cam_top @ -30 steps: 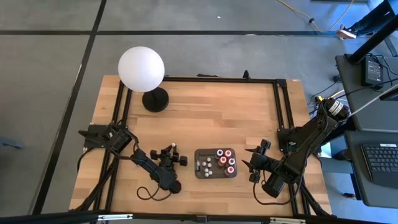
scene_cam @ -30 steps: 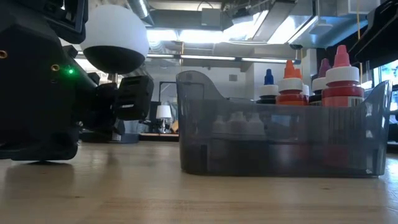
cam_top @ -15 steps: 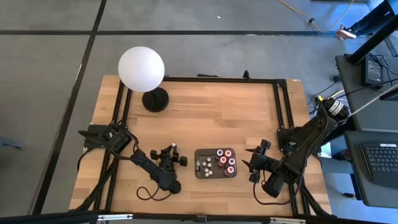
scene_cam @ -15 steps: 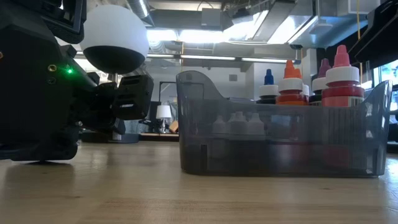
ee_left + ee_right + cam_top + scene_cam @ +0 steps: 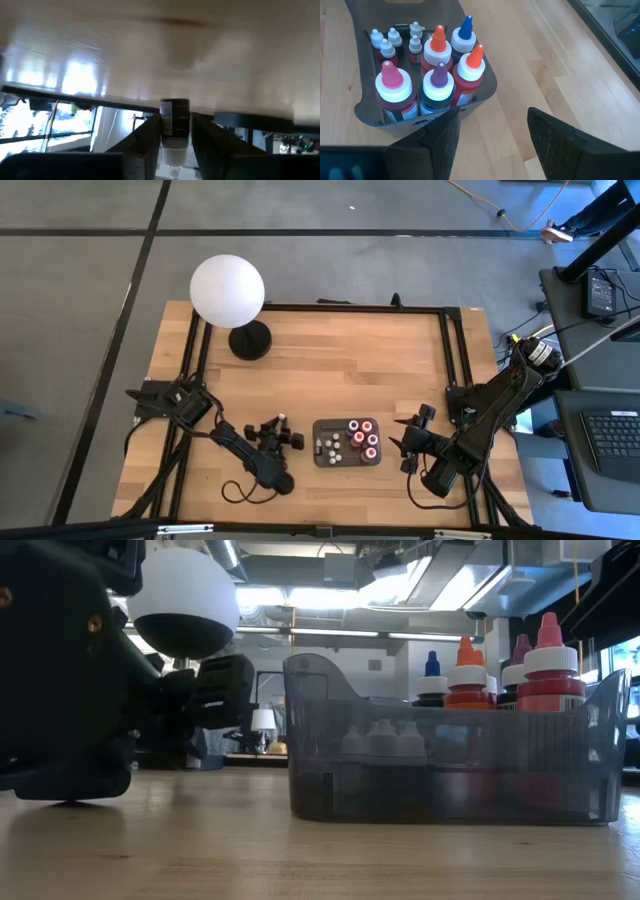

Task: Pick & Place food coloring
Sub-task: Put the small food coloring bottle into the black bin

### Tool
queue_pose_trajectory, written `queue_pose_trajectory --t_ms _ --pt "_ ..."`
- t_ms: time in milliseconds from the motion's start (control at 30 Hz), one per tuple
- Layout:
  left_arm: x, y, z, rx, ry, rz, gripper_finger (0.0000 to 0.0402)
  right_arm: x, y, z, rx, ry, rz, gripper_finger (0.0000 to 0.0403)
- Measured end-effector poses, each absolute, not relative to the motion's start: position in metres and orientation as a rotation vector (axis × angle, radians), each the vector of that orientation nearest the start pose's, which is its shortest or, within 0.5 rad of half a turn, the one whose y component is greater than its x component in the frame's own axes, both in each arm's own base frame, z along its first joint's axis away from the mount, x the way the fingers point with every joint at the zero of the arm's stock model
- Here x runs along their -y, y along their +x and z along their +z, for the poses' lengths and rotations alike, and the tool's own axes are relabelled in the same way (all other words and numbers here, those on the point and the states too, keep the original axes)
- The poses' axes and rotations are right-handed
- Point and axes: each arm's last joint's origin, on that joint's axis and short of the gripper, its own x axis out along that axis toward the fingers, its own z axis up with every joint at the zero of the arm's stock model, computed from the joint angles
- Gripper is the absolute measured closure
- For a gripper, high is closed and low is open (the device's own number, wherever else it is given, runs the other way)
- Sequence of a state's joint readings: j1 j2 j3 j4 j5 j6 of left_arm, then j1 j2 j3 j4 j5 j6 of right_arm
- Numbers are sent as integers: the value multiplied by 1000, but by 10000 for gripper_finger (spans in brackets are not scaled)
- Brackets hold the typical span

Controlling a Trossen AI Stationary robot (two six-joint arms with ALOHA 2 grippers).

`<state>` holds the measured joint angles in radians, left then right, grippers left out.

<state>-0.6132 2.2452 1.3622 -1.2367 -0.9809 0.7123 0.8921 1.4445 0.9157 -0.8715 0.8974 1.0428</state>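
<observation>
1. The white globe lamp (image 5: 227, 291) stands on its black base at the far left of the desk (image 5: 340, 360), well apart from the work.
2. The left pincer (image 5: 281, 426) lies low just left of the tray. In the left wrist view one small food coloring bottle (image 5: 174, 131) with a dark label sits between its fingers (image 5: 144, 142). Whether the grip is firm I cannot tell.
3. Change: against the pictures of a second ago, the left pincer has shifted slightly toward the desk's near edge and rolled, and the green light seen on the arm in the low view no longer shows. I judge this bottle is being carried or let go beside the tray, so one pick is under way.
4. The dark grey tray (image 5: 322, 458) sits at the near middle of the desk. The right wrist view counts ten bottles in it: five large ones, capped pink, purple, two orange and blue (image 5: 464, 33), and five tiny white-capped ones (image 5: 393, 35) at the far end.
5. The right pincer (image 5: 398, 434) waits just right of the tray, fingers apart, holding nothing.
</observation>
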Motion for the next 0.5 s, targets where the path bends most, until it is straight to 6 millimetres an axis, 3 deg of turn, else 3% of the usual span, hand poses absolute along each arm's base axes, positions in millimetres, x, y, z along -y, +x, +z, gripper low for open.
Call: queue_pose_trajectory --t_ms 233,500 --pt "183 300 91 2392 -2817 473 256 -175 170 209 -718 -110 -418 170" --pt "188 297 92 2314 -2858 431 237 -175 170 209 -718 -110 -418 170"
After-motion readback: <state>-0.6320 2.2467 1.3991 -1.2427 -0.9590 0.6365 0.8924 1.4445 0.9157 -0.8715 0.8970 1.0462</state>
